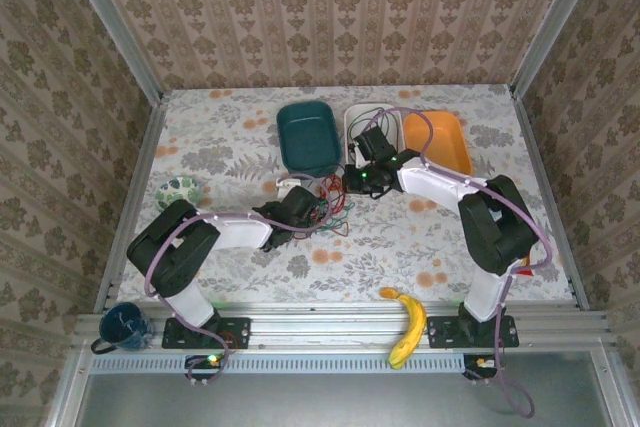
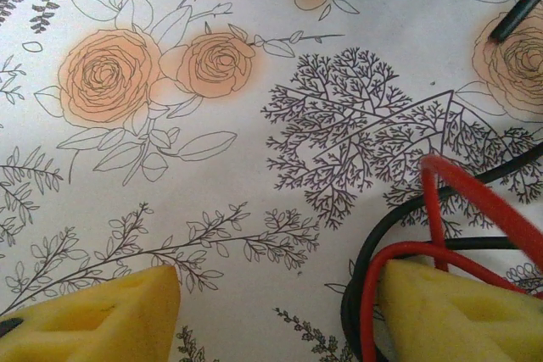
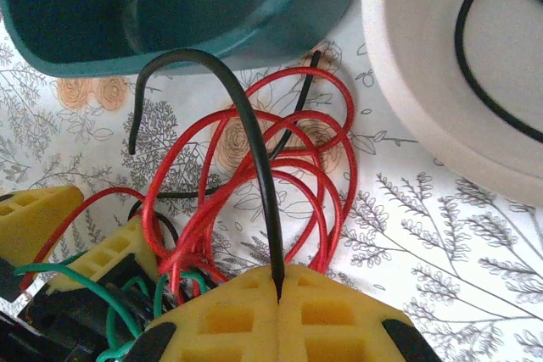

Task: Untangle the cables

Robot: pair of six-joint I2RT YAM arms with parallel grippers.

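Note:
The cables lie in a tangle [image 1: 326, 209] at mid-table between both arms. In the right wrist view my right gripper [image 3: 278, 281] is shut on a black cable [image 3: 246, 120] that arches up out of the seam between its yellow pads. Red cable loops [image 3: 327, 154] spread on the cloth behind it, and a green cable [image 3: 106, 311] lies at lower left by the other arm's fingers [image 3: 106, 256]. My left gripper [image 2: 280, 315] stands open on the cloth. Red cable [image 2: 475, 201] and black cable [image 2: 361, 273] curl round its right-hand finger [image 2: 462, 315], with bare cloth between the pads.
A teal bin [image 1: 308, 134], a white dish [image 1: 358, 119] holding another black wire, and an orange tray [image 1: 440, 139] stand behind the tangle. A patterned bowl [image 1: 180, 190] sits left. A banana [image 1: 407, 325] and blue mug [image 1: 122, 325] rest on the near rail.

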